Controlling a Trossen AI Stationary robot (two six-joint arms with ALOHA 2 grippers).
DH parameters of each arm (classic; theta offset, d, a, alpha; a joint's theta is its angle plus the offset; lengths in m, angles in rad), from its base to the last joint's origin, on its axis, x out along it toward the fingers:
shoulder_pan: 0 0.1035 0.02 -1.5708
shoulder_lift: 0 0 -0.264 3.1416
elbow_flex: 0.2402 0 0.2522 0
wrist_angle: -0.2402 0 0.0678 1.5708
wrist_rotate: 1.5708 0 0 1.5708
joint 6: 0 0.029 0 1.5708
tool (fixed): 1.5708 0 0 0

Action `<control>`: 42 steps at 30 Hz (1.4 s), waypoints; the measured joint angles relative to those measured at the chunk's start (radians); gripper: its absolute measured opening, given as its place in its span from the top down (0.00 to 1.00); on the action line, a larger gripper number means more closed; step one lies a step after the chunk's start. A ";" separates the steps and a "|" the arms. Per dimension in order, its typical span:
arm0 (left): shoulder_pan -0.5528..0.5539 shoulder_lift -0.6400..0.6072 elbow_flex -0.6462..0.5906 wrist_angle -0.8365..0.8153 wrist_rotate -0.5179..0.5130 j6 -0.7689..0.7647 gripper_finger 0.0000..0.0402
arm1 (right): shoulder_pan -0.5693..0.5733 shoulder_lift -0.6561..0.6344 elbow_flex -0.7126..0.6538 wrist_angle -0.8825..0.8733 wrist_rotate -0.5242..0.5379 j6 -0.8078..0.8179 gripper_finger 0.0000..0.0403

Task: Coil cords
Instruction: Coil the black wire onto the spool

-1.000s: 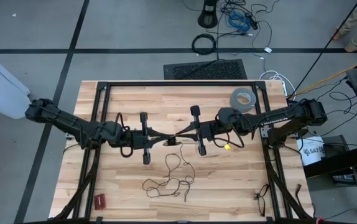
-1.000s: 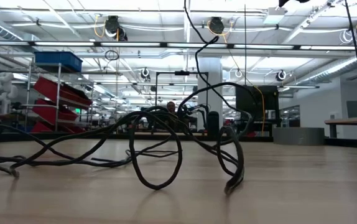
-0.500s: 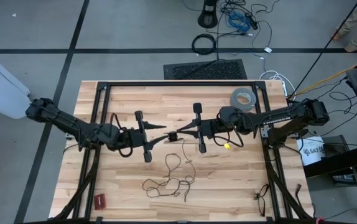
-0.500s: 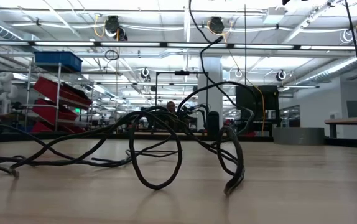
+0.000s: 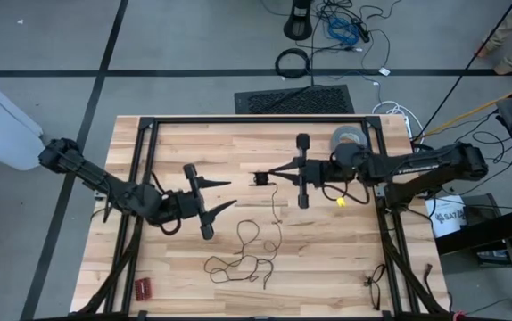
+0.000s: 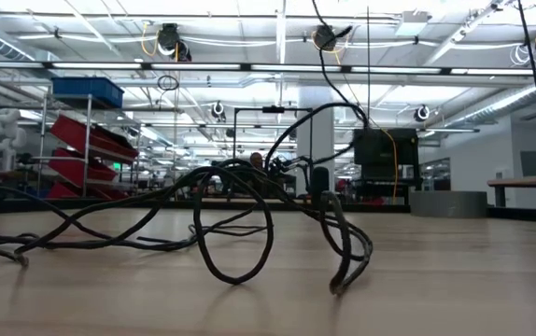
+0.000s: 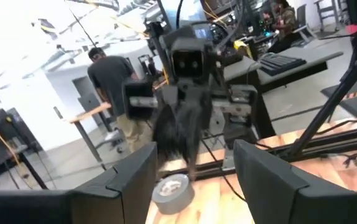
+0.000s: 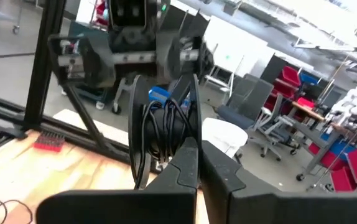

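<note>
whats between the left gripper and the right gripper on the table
In the high view, a black spool wound with cord is between the open left gripper and the shut right gripper; the cord hangs from the spool, held by the right one.

Bright ceiling lights [image 6: 170, 39] overhead; soft shadows; left wrist view motion-blurred.

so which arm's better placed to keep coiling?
Right, probably. Its pincer is shut on the rim of the black spool, and the cord hangs from it. The left pincer is open, empty and clear of it.
</note>
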 joint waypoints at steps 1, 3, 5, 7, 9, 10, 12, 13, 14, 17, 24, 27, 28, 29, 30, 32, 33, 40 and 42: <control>0.002 0.001 0.000 -0.007 0.000 -0.018 0.45 | 0.000 -0.012 0.000 -0.007 0.001 0.000 1.00; 0.007 0.004 0.000 -0.015 0.006 -0.052 0.45 | 0.000 -0.030 0.000 -0.013 0.001 0.001 1.00; 0.010 0.009 0.000 -0.026 0.022 -0.078 0.45 | 0.000 -0.041 0.000 -0.018 0.001 0.002 1.00; 0.010 0.015 0.000 -0.036 0.028 -0.096 0.45 | 0.000 -0.047 0.000 -0.017 0.001 0.002 1.00; 0.012 0.026 0.000 -0.030 0.030 -0.107 0.45 | 0.000 -0.049 0.000 -0.017 0.001 0.001 1.00; 0.014 0.032 0.000 -0.030 0.030 -0.107 0.45 | 0.000 -0.049 0.000 -0.015 0.001 0.000 1.00; 0.018 0.049 0.000 -0.030 0.043 -0.119 0.45 | -0.003 -0.049 0.000 -0.014 -0.001 -0.002 1.00; 0.023 0.060 0.000 -0.029 0.057 -0.129 0.45 | -0.005 -0.049 0.000 -0.010 -0.002 -0.003 1.00; 0.031 0.071 0.000 -0.026 0.079 -0.135 0.45 | -0.008 -0.049 0.000 -0.008 -0.002 -0.003 1.00; 0.058 0.103 0.000 -0.025 0.140 -0.170 0.45 | -0.019 -0.049 0.000 -0.008 -0.003 -0.003 1.00; 0.141 0.185 -0.001 0.045 0.187 -0.281 0.45 | -0.031 -0.049 0.000 -0.008 -0.013 0.005 1.00; 0.174 0.225 -0.001 0.106 0.254 -0.316 0.45 | -0.031 -0.049 0.000 -0.009 -0.015 0.005 1.00; 0.183 0.240 -0.001 0.126 0.300 -0.316 0.45 | -0.031 -0.049 0.000 -0.010 -0.015 0.005 1.00; 0.191 0.257 -0.001 0.150 0.357 -0.316 0.45 | -0.031 -0.049 0.000 -0.010 -0.015 0.005 1.00; 0.195 0.275 -0.001 0.174 0.412 -0.314 0.45 | -0.031 -0.049 0.000 -0.010 -0.015 0.005 1.00; 0.203 0.314 -0.001 0.221 0.481 -0.310 0.45 | -0.031 -0.049 0.000 -0.010 -0.015 0.003 1.00; 0.206 0.334 -0.001 0.247 0.491 -0.309 0.45 | -0.031 -0.049 0.000 -0.010 -0.015 0.002 1.00; 0.221 0.422 -0.001 0.334 0.421 -0.318 0.45 | -0.030 -0.049 0.000 -0.010 -0.015 0.002 1.00; 0.220 0.439 -0.001 0.355 0.422 -0.339 0.45 | -0.030 -0.049 0.000 -0.010 -0.015 -0.002 1.00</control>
